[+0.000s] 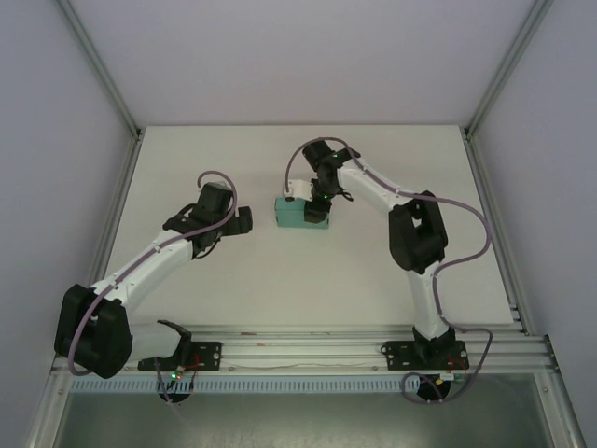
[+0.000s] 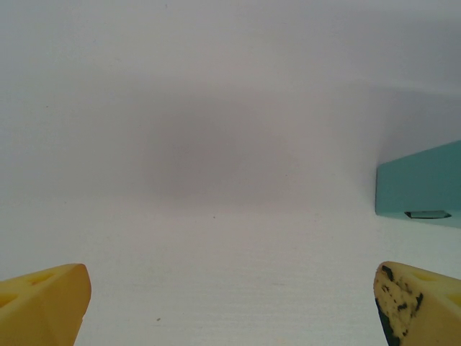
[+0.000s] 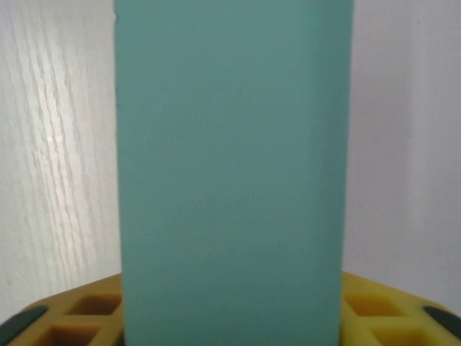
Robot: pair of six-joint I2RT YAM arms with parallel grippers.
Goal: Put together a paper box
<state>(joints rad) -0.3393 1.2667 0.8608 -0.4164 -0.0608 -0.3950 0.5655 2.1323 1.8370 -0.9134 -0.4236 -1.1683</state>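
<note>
A small rectangular teal-green paper box point(image 1: 297, 213) of thin card lies on the white table point(image 1: 233, 280), about midway between its left and right edges and somewhat nearer the far edge than the near one. The right gripper point(image 1: 317, 215) reaches down over the box's right end. In the right wrist view the box point(image 3: 234, 173) runs straight out between the two yellow fingers point(image 3: 79, 313), which sit against its two long sides with no gap to be seen, and the right gripper point(image 3: 232, 317) is closing on the box. The left gripper point(image 1: 241, 222) hangs just left of the box, apart from it, jaws spread wide with nothing between them. In the left wrist view its yellow fingertips point(image 2: 43, 303) stand at the bottom corners, with bare table between them. The left gripper point(image 2: 230, 310) faces open table, and the box point(image 2: 421, 184) sits off to the right, beyond the right-hand fingertip. That view adds a narrow dark slot point(image 2: 428, 214) low on the box's facing side, which the overhead view is too small to give. The right wrist view gives the box's plain, flat top face and a faint grain in the table on either side. From above, the box stands well clear of every table edge. Open table lies toward the far edge, toward the near edge with its aluminium rail point(image 1: 308, 350), and toward the left edge behind the left arm. The right arm's elbow takes up part of the room toward the right edge.
</note>
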